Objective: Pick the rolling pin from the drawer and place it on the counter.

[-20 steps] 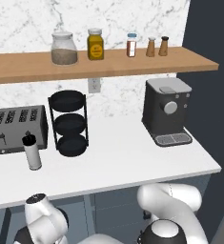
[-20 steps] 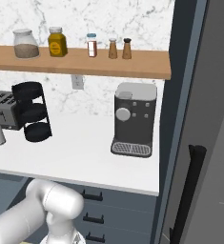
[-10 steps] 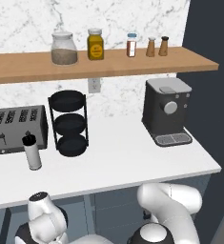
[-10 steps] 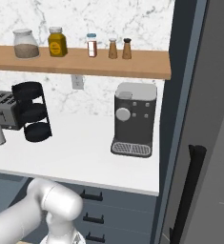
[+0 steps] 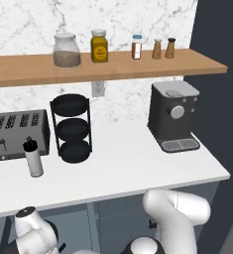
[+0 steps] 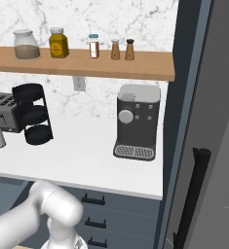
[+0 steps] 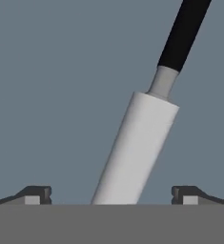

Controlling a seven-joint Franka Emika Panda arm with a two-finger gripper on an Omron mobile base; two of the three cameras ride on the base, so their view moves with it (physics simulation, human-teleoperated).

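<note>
Hand view: the gripper has its jaws spread wide, holding nothing. The rolling pin, a smooth pale cylinder with a thin black handle, lies between them on the flat grey floor of the drawer. Base views: past the arm, the white tabletop carries a boxy dark coffee machine; the toaster sits well left of it.

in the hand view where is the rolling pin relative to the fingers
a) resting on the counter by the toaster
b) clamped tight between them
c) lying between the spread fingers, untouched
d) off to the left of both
c: the rolling pin runs up between the two fingers, which stand wide apart with clear gaps on both sides of it.
</note>
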